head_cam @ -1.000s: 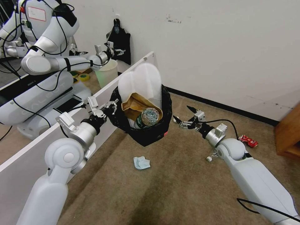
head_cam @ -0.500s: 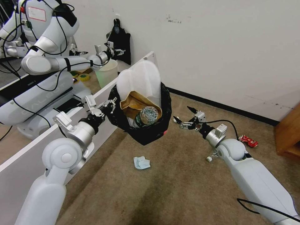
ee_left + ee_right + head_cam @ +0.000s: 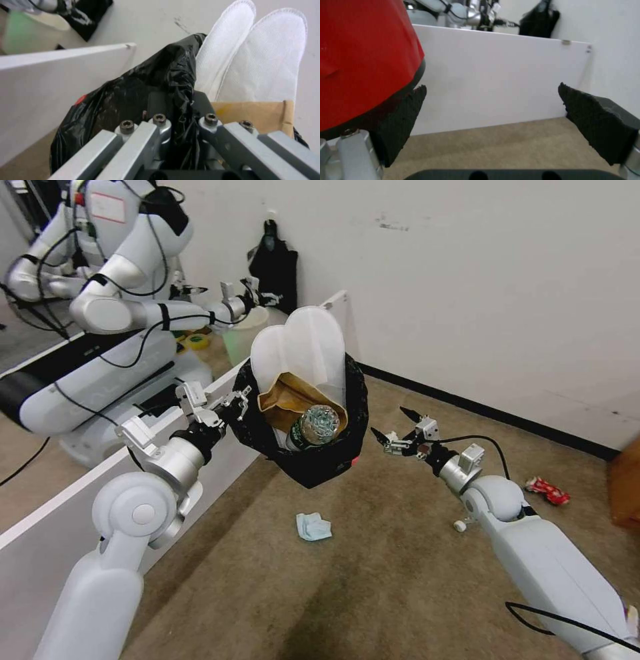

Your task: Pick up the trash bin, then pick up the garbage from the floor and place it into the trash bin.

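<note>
The trash bin (image 3: pixel 320 463), wrapped in its black bag, hangs above the floor (image 3: pixel 373 587). My left gripper (image 3: pixel 237 403) is shut on its rim, and the left wrist view shows my left gripper (image 3: pixel 181 120) pinching the black bag (image 3: pixel 133 97). White slippers (image 3: pixel 300 347), a brown paper bag (image 3: pixel 283 397) and a clear bottle (image 3: pixel 318 425) stick out of the bin. My right gripper (image 3: pixel 395 428) is open and empty just right of the bin, and the red bin wall (image 3: pixel 363 62) shows beside its pads (image 3: pixel 403 120). A pale blue mask (image 3: pixel 313 527) and a crushed red can (image 3: pixel 547 490) lie on the carpet.
A white partition board (image 3: pixel 60 513) runs along my left. Behind it stand another robot (image 3: pixel 113 313) and a pale bucket (image 3: pixel 243 337). A small white cap (image 3: pixel 460 525) lies by my right arm. Wooden furniture (image 3: pixel 627 487) is at the right edge, under a white wall with a black baseboard.
The whole head view has shifted, so the camera turned left. Both arms and the held bin keep nearly the same place in the picture; the bin sits slightly higher than a second ago.
</note>
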